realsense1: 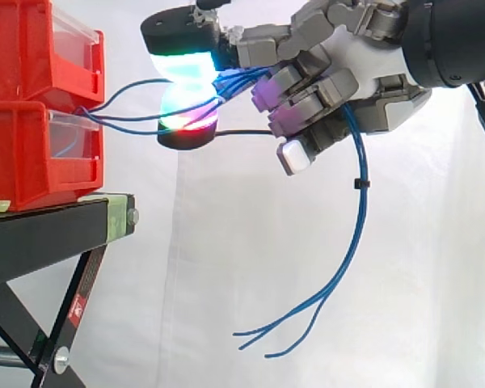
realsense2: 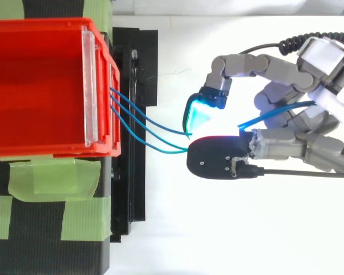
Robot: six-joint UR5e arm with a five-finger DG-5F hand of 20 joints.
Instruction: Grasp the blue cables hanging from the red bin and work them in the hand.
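Blue cables (realsense1: 361, 210) seemingly between hand's (realsense1: 364, 69) pads (realsense1: 186, 65)

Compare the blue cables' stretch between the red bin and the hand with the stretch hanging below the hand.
The bin-side stretch runs about level from the red bin to the hand; the hanging stretch curves downward. The bin-side stretch fans apart at the bin, meeting where the hand pinches; the hanging stretch is bundled by a black tie, splaying at its free ends. Both are the same blue cables.
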